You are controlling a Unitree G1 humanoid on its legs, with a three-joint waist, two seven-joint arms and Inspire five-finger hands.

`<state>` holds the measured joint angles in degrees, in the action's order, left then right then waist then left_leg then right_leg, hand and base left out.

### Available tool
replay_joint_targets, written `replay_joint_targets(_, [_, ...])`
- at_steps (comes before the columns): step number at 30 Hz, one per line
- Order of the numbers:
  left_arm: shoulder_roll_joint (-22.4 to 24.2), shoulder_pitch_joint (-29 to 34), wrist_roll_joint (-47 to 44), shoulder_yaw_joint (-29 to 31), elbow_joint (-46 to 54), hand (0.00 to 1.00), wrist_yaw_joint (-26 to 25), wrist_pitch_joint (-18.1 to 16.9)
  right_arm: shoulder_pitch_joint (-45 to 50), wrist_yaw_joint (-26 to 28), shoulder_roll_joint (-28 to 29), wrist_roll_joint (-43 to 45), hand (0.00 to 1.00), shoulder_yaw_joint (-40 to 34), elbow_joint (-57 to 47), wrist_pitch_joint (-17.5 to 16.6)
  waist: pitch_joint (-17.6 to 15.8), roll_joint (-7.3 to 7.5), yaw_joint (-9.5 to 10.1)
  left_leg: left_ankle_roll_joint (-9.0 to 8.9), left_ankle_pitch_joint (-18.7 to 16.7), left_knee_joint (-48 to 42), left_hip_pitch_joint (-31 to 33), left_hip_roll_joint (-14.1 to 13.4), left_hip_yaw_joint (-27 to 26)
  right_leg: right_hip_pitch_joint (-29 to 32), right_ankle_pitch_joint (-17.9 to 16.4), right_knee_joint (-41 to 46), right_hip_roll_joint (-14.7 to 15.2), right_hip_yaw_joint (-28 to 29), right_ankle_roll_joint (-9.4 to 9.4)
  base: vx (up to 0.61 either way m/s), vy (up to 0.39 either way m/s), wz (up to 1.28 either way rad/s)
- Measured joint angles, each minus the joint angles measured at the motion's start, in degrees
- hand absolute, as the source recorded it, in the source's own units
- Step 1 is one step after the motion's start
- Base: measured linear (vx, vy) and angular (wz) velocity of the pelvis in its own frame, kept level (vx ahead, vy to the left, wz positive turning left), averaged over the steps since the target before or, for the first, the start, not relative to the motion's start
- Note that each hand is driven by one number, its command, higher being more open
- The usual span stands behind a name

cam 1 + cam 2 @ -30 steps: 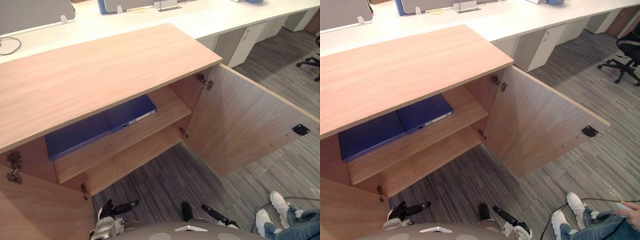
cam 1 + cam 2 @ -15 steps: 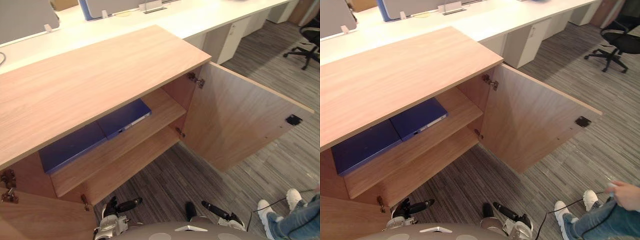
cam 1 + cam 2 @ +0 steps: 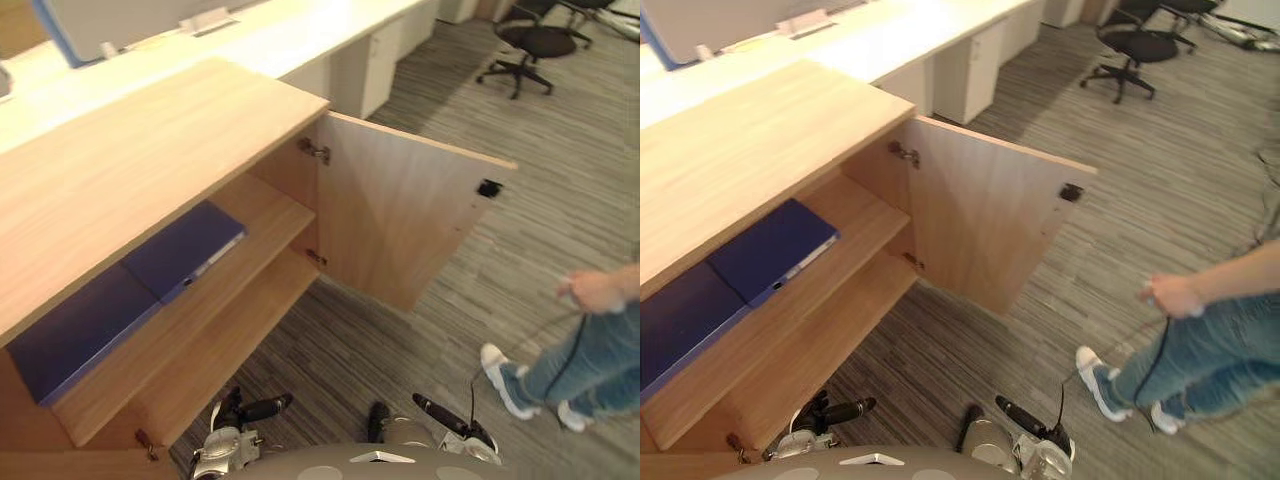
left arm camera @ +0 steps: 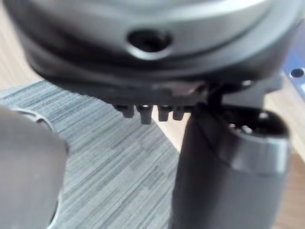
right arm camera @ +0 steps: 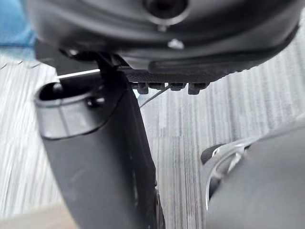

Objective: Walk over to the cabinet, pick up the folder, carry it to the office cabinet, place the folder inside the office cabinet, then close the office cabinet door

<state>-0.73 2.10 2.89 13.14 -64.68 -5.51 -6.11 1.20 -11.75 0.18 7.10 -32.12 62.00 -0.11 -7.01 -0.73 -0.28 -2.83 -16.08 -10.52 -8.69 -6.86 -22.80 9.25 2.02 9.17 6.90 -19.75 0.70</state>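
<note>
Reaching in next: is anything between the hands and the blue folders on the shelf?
Nothing visible does. The blue folders lie on the open shelf, the door is swung wide to the right, and the left hand and right hand hang low before it. A person stands off right.

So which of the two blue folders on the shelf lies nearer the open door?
The right-hand folder, towards the door; the other folder lies further left.

Dark blue folders [image 3: 185, 250], light wood-grain cabinet [image 3: 150, 150], grey striped carpet [image 3: 560, 130] (black chair [image 3: 535, 45] beyond)
</note>
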Motion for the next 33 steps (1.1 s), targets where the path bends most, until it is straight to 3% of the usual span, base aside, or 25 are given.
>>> replay_joint_targets(2, [-0.3,0.0,-0.1,-1.0,0.2,1.0,-0.1,0.1,0.1,-0.1,-0.2,0.0,1.0,-1.7,1.0,0.8,0.0,0.37,0.07,-0.81,1.6,2.2,0.2,0.4,-1.7,-0.3,-1.1,-1.5,1.5,-8.5,0.96,-0.09,0.002,-0.52])
replay_joint_targets(3, [-1.4,0.0,-0.1,-1.1,0.4,1.0,-0.3,0.1,0.2,-0.1,-0.3,0.0,1.0,-1.6,2.3,0.8,0.1,1.6,0.12,-1.27,2.0,2.7,0.2,0.7,-2.6,-0.9,3.3,-5.5,0.7,-7.9,-0.56,-0.02,0.019,-0.45])
replay_joint_targets(6, [-2.5,-0.1,-0.2,-1.8,0.0,1.0,-0.4,0.2,0.0,0.0,-0.6,0.0,1.0,-1.1,4.4,0.8,0.5,2.82,0.19,-1.45,2.3,2.5,0.4,1.4,-3.1,-2.2,9.8,-13.8,-1.8,-4.1,-0.57,-0.01,0.001,-0.62])
replay_joint_targets(11, [-2.5,0.0,-0.2,-2.1,-0.1,1.0,-0.5,0.1,-0.8,0.0,-1.0,0.0,1.0,-1.0,5.7,0.7,0.5,2.43,0.06,-1.19,1.5,1.8,-0.4,1.9,0.4,-1.8,9.9,-14.1,-2.3,-0.7,-0.55,-0.02,0.1,-0.41])
replay_joint_targets(18, [-2.6,-0.1,-0.3,-2.2,-0.4,1.0,-0.6,0.1,-0.9,0.0,-1.1,0.0,1.0,-1.2,5.8,0.5,0.5,1.94,0.04,-1.73,-0.4,1.8,-0.8,1.4,1.1,-1.8,10.1,-14.1,-2.9,0.0,-0.91,0.0,0.108,-0.06])
replay_joint_targets(25, [-2.5,-0.3,-0.3,-4.3,-1.3,1.0,-0.6,0.1,-1.0,0.1,-2.0,0.2,1.0,-0.6,5.8,-0.7,0.8,-0.26,0.02,-1.73,-0.4,1.7,-1.7,2.1,2.9,-2.2,9.8,-14.1,-2.8,1.5,-1.27,0.04,0.089,-0.1])
replay_joint_targets(30, [-2.6,-0.3,-0.2,-6.1,-1.4,1.0,-0.5,0.1,0.3,0.2,-2.7,1.3,1.0,9.3,-0.2,-1.8,1.3,-1.18,0.04,-1.73,-0.4,0.7,-1.9,2.2,4.1,-2.3,9.6,-14.1,-2.7,2.9,-1.65,0.01,0.06,-0.12])
replay_joint_targets(33, [-2.6,-0.1,-0.2,-6.6,-1.1,1.0,-0.5,0.0,0.2,0.1,-3.2,0.9,1.0,11.1,-7.8,-1.8,1.5,-1.47,0.0,-1.73,-0.4,0.6,-2.0,2.5,4.1,-2.2,9.5,-14.1,-2.6,3.3,-1.88,0.0,0.059,-0.08])
